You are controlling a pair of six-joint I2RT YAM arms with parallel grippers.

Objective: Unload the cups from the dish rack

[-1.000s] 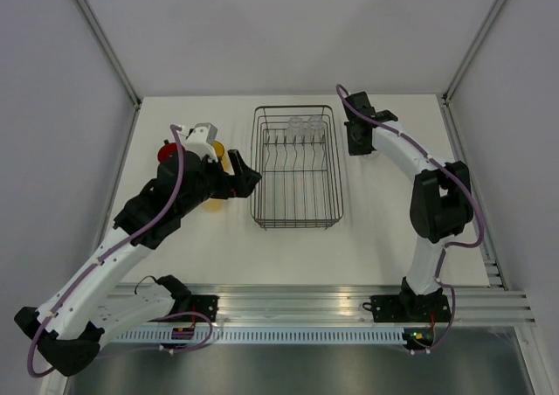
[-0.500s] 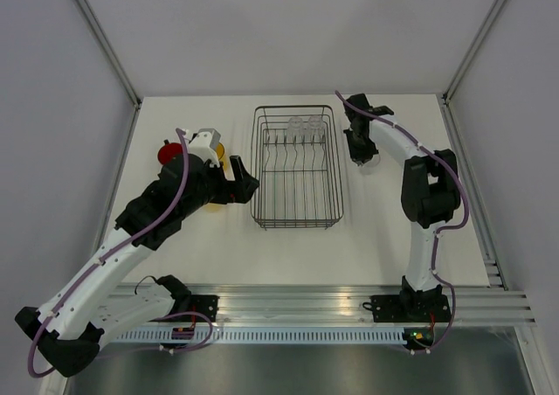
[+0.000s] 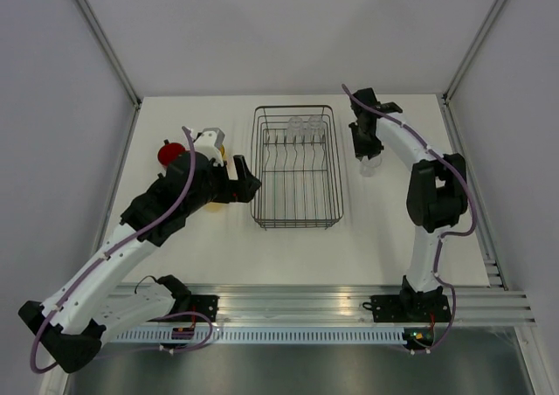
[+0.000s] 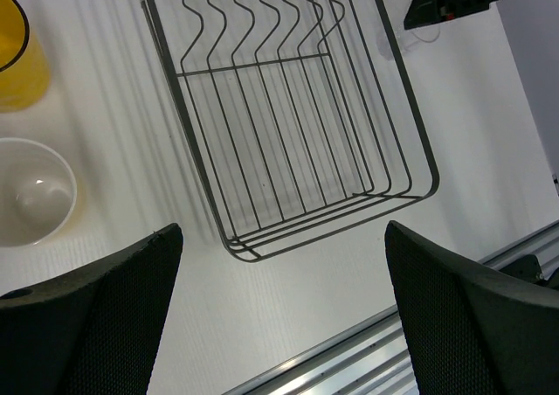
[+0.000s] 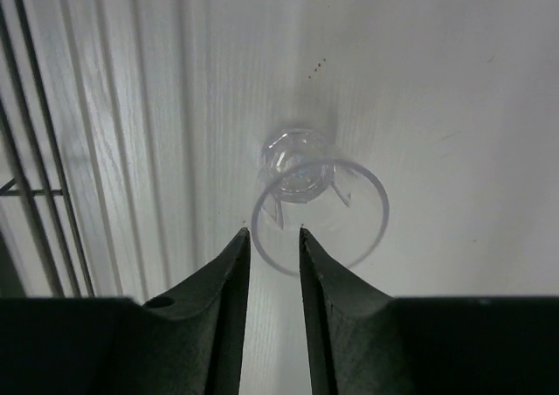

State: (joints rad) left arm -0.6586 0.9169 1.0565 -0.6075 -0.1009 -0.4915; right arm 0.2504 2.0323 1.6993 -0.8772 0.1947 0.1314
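Cups: three clear tumblers and three mugs are in view; two tumblers (image 3: 295,124) stand at the far end of the dish rack (image 3: 298,225); the third tumbler (image 5: 319,194) stands upright on the table (image 3: 393,238), just right of the rack; the red mug (image 3: 166,153), orange-yellow mug (image 4: 13,58) and cream mug (image 4: 31,190) sit left of it. Since a second ago the right gripper (image 5: 274,231) has shifted nearer along the rack's right side; its fingers have parted slightly, the tumbler's near rim loose between them. The left gripper (image 4: 281,233) hovers, fingers spread wide, holding nothing.
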